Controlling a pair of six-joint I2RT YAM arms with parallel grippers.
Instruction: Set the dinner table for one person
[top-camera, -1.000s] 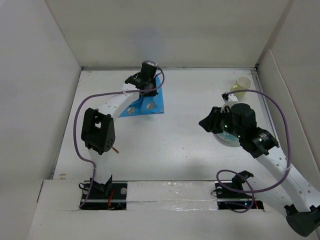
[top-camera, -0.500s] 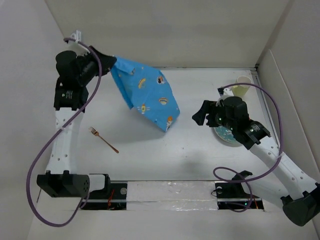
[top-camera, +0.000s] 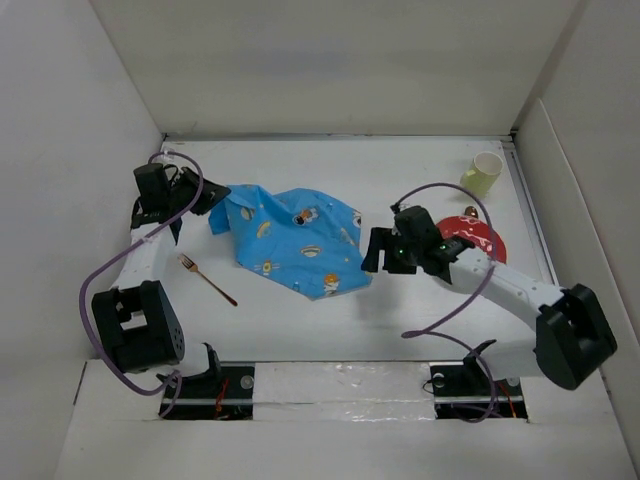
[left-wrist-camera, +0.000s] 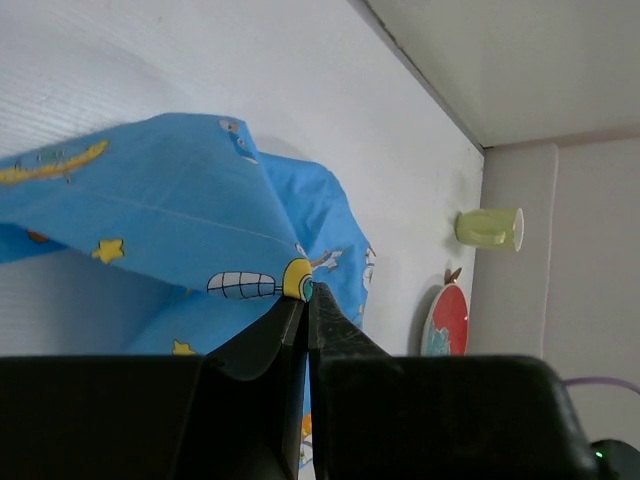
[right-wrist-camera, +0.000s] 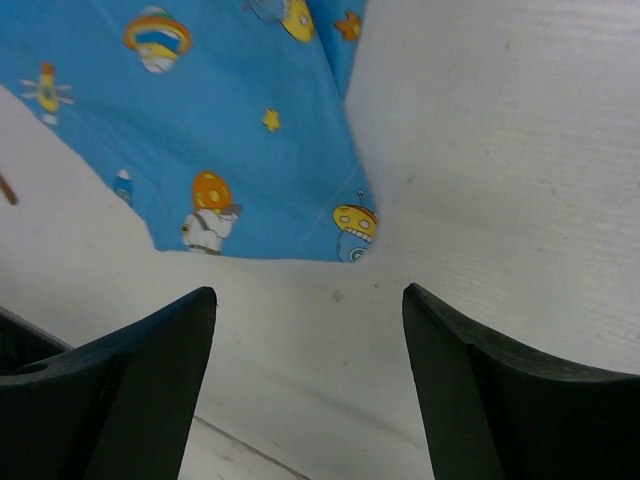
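The blue cartoon-print cloth (top-camera: 295, 240) lies mostly spread on the white dinner table (top-camera: 300, 325), left of centre. My left gripper (top-camera: 210, 196) is shut on the cloth's left corner, which is lifted well above the table; in the left wrist view the jaws (left-wrist-camera: 307, 292) pinch the cloth (left-wrist-camera: 150, 200). My right gripper (top-camera: 372, 250) is open and empty, just above the table beside the cloth's right corner (right-wrist-camera: 355, 225). A red plate (top-camera: 478, 236) lies right of the right gripper. A yellow-green cup (top-camera: 483, 172) stands at the far right. A fork (top-camera: 207, 280) lies at the near left.
White upright panels enclose the table on the left, back and right. The plate (left-wrist-camera: 448, 320) and cup (left-wrist-camera: 488, 228) also show in the left wrist view. The right arm's purple cable loops over the table near the plate.
The left arm came down from the high left, lowering and spreading the cloth on the table. The right arm swung left off the plate to the cloth's right corner.
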